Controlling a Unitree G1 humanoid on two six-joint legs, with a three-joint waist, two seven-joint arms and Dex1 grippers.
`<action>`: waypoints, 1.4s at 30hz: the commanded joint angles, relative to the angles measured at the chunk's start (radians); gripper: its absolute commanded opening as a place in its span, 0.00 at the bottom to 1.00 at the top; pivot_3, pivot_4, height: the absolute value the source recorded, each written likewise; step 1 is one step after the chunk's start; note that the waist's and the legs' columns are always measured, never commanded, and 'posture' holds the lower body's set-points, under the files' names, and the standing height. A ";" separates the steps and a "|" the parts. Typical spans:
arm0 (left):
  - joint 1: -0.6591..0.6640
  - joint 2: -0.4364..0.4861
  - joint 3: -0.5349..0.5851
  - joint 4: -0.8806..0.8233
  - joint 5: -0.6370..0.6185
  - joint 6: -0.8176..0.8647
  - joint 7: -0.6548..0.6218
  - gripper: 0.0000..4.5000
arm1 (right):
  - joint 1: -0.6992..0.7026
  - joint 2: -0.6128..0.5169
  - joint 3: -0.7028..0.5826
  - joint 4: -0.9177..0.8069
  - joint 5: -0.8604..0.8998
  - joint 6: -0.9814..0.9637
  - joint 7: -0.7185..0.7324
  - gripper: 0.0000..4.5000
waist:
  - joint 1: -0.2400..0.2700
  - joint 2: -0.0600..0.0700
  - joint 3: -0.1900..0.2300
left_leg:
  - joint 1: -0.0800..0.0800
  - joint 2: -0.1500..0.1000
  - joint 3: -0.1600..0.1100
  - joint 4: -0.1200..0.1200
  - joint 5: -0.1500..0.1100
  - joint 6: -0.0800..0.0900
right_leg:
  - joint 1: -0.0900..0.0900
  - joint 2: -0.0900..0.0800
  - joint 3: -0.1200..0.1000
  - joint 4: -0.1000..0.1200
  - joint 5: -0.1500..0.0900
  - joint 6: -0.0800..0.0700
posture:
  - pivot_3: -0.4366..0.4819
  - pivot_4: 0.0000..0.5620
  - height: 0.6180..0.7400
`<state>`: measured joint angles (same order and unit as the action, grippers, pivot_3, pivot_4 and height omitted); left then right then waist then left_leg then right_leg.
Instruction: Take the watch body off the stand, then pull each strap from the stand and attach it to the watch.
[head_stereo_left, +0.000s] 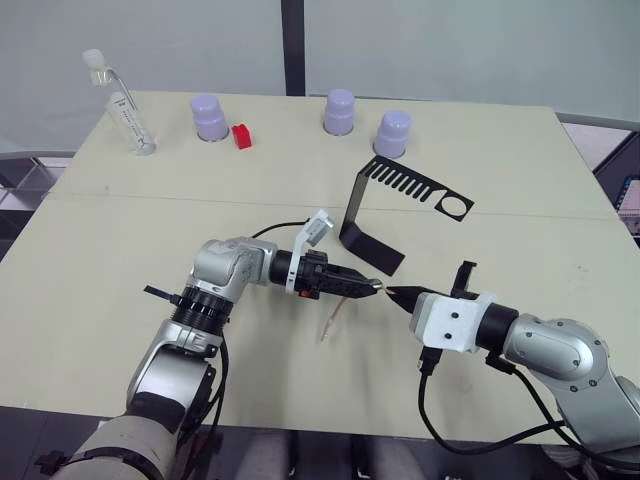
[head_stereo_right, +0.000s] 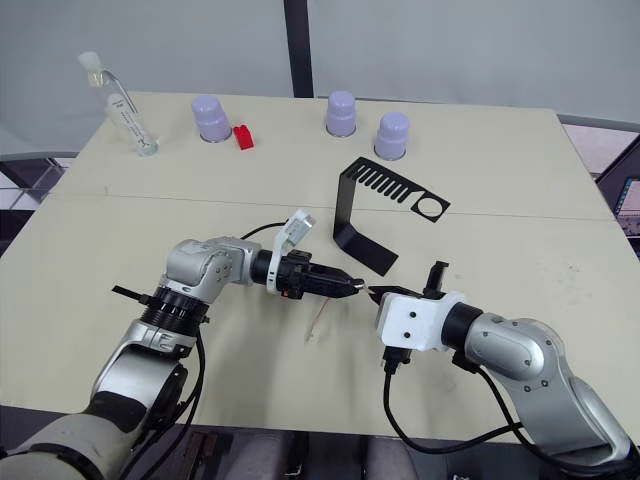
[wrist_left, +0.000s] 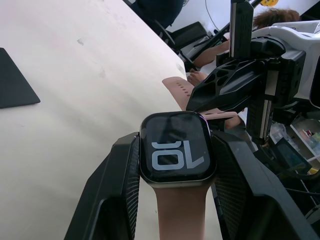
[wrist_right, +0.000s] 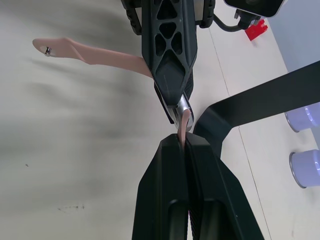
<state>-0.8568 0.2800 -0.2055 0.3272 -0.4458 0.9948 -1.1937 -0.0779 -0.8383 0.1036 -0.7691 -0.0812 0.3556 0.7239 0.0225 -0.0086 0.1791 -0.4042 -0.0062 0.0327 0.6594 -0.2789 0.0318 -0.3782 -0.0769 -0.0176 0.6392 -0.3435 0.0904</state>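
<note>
Above the desk (head_stereo_left: 120, 260), left to right: left hand (head_stereo_left: 372, 287) clamped the watch body (wrist_left: 176, 148), 1 strap (head_stereo_left: 331, 320) hanging from it; right hand (head_stereo_left: 392, 293) pinched shut on a 2nd strap (wrist_right: 185, 123) at the watch; stand (head_stereo_left: 372, 215) empty behind.

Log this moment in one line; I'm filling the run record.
left gripper: shut on watch | right gripper: shut on second strap at watch | first strap: attached | stand: empty

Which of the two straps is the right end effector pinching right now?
The strap with holes, at the watch body's far edge, between the right end effector's fingers; the other strap hangs loose below the left end effector.
</note>
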 joint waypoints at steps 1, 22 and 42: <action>-0.005 -0.031 -0.020 -0.060 -0.040 -0.002 -0.020 0.35 | -0.027 0.015 0.007 -0.022 0.001 -0.005 0.006 0.00 | 0.000 0.000 0.000 | 0.000 0.000 0.000 0.000 0.000 0.000 | 0.000 0.000 0.000 0.000 0.000 0.000 | 0.48 0.27 0.99; -0.008 -0.043 -0.025 -0.076 -0.046 0.002 -0.018 0.35 | -0.080 0.019 0.027 0.003 -0.006 0.030 0.013 0.00 | 0.000 0.000 0.000 | 0.000 0.000 0.000 0.000 0.000 0.000 | 0.000 0.000 0.000 0.000 0.000 0.000 | 0.48 0.27 0.99; -0.015 -0.059 -0.018 -0.084 -0.053 0.006 -0.009 0.35 | -0.100 0.023 0.025 0.006 0.000 0.062 0.024 0.00 | 0.000 0.000 0.000 | 0.000 0.000 0.000 0.000 0.000 0.000 | 0.000 0.000 0.000 0.000 0.000 0.000 | 0.48 0.27 0.99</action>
<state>-0.8566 0.2689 -0.1985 0.3152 -0.4458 0.9954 -1.1804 -0.1506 -0.8300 0.1274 -0.7404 -0.0863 0.4257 0.7460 0.0223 -0.0086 0.1791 -0.4042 -0.0062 0.0328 0.6595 -0.2789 0.0318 -0.3783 -0.0769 -0.0176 0.6394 -0.3435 0.0904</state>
